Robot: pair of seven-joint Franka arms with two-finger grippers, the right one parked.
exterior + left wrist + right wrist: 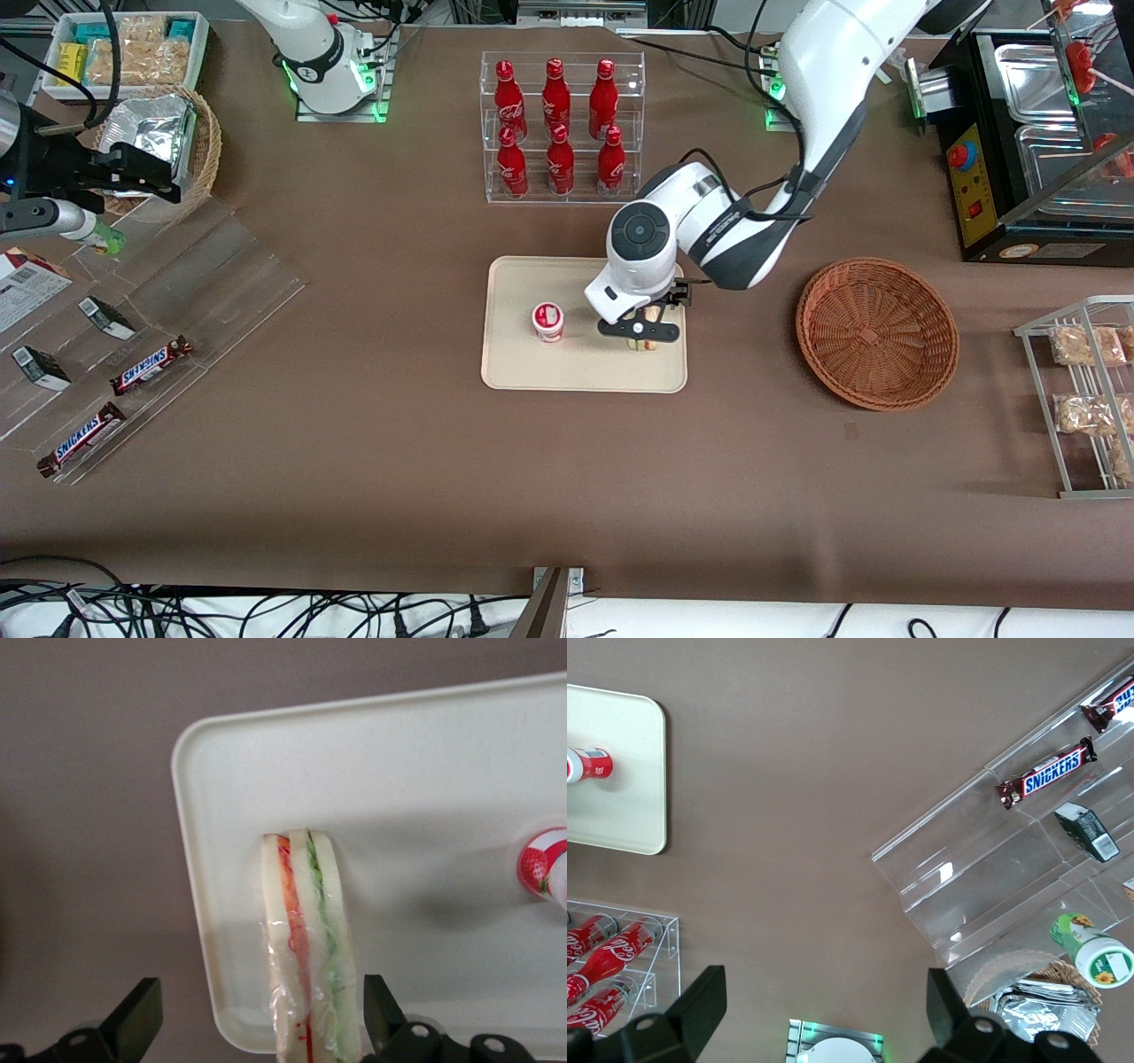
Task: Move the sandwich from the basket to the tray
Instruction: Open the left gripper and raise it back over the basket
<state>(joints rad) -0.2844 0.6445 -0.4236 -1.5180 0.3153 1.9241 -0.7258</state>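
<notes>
The sandwich [310, 948], wrapped in clear film, stands on its edge on the cream tray [425, 771], close to the tray's end toward the working arm. My gripper [259, 1010] hangs right over it, open. One finger [376, 1001] is close against the green-filling side; the other finger [137, 1014] stands well apart from the sandwich, out over the brown table. In the front view the gripper [642, 332] covers nearly all of the sandwich [644, 344] on the tray [532, 372]. The reddish-brown wicker basket [877, 332] lies empty toward the working arm's end.
A small red-and-white cup [548, 321] stands on the tray beside the gripper. A clear rack of red bottles [556, 124] stands farther from the front camera than the tray. A wire rack of snack packets [1085, 390] sits beside the basket. A clear candy-bar stand [133, 354] lies toward the parked arm's end.
</notes>
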